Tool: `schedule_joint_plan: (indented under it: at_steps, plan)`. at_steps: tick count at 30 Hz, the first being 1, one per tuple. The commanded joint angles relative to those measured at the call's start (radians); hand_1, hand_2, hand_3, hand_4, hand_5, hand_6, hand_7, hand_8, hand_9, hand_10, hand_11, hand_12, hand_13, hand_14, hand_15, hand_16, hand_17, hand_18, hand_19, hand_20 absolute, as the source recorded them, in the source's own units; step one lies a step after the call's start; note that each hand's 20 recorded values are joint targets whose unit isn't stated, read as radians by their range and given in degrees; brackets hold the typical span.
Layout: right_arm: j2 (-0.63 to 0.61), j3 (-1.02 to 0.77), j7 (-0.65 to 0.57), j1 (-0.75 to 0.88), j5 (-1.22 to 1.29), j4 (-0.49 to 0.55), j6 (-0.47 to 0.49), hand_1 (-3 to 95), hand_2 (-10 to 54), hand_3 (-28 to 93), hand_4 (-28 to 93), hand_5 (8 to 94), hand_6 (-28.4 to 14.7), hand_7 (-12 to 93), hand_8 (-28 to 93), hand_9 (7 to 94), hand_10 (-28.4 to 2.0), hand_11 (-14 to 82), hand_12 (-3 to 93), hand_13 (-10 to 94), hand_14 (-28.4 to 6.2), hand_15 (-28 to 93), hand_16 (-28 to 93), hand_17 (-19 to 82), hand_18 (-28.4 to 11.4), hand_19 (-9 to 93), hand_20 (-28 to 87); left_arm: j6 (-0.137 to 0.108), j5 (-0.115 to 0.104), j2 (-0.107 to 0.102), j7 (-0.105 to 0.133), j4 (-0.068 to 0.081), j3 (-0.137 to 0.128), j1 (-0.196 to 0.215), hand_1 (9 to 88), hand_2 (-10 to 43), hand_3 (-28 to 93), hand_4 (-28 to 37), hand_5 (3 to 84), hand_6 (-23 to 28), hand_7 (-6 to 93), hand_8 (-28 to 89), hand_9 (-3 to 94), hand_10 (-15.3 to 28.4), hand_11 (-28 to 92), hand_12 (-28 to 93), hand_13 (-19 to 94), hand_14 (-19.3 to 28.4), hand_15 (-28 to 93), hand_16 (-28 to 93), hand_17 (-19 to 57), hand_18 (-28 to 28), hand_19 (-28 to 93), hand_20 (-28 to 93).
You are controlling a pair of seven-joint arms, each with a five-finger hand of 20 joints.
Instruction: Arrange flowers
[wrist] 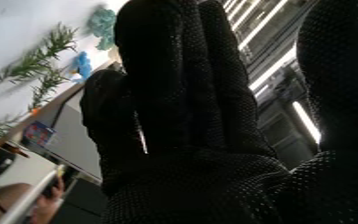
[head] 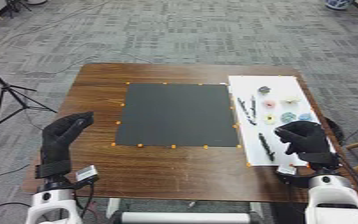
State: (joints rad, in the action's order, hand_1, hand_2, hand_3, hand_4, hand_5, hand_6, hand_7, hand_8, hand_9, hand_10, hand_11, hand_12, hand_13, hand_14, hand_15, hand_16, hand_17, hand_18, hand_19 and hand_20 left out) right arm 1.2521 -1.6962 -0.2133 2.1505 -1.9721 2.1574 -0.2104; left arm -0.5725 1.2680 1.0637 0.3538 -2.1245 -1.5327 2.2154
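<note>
In the head view the right hand is over the front right part of the white sheet, beside a dark stem; its fingers are relaxed and hold nothing. Two more dark stems lie farther back, with several flower heads, among them a pink one, a cream one and a blue one. The left hand is nearly closed near the table's left edge. In the right wrist view the right hand has straight fingers, beyond which are green sprigs and a blue flower.
A black mat with orange markers at its edges lies mid-table, left of the white sheet. A black tripod stands on the floor left of the brown table.
</note>
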Motion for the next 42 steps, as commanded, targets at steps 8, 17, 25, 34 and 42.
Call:
schedule_joint_plan:
  at_steps: [8,17,25,34,42]
  plan:
    - [-0.046,0.052,-0.101,-0.035,-0.440,-0.028,0.126,32.9,-9.5,63,-17,56.8,-4.5,34,-7,72.0,-13.7,28.4,29.1,80,-7.4,57,34,49,-18.4,91,50,0.043,0.013,0.002,-0.036,-0.019,-0.021,0.019,29.2,-0.3,69,-21.6,54.9,1.1,23.2,-9,56.1,14.0,25,15,45,16.8,25,2,5.7,11.7,14,17]
    - [-0.136,0.143,-0.150,-0.106,-0.566,-0.119,0.208,34.3,-9.5,59,-17,54.6,-5.1,38,-5,73.9,-13.9,34.4,33.0,83,-5.8,59,36,53,-17.0,93,52,0.045,0.014,0.002,-0.040,-0.027,-0.027,0.032,29.4,-0.4,69,-21.3,54.9,1.2,23.0,-9,56.0,13.9,25,15,45,16.8,25,2,5.6,11.8,14,17]
    - [-0.190,0.233,-0.265,-0.212,-0.546,-0.164,0.423,44.4,-9.5,60,-18,54.2,-5.6,49,-6,78.4,-13.0,44.9,39.1,89,-2.3,60,39,61,-14.2,93,58,0.059,0.017,0.005,-0.046,-0.028,-0.033,0.032,29.5,-0.5,68,-21.1,54.9,1.2,22.9,-9,56.0,14.0,25,15,45,16.8,25,2,5.6,11.9,13,17]
    - [-0.184,0.250,-0.289,-0.226,-0.467,-0.145,0.484,90.0,-9.5,-19,36,51.9,-3.9,51,34,81.5,-9.0,38.6,60.1,90,-0.4,65,42,64,-13.6,93,65,0.064,-0.001,0.009,-0.064,-0.040,-0.046,0.048,29.8,-0.7,68,-20.8,54.8,1.3,22.8,-9,55.9,13.9,25,15,45,16.8,25,2,5.6,11.9,13,17]
    - [-0.189,0.214,-0.282,-0.354,-0.180,-0.098,0.467,89.0,-9.5,-17,50,60.7,-2.7,49,32,85.8,-11.3,40.9,52.4,94,-0.8,63,39,69,-11.2,93,61,0.080,-0.016,-0.020,-0.085,-0.044,-0.073,0.062,29.9,-0.7,68,-20.7,54.5,1.6,22.3,-9,55.6,14.1,25,15,45,16.9,25,2,5.5,12.0,13,16]
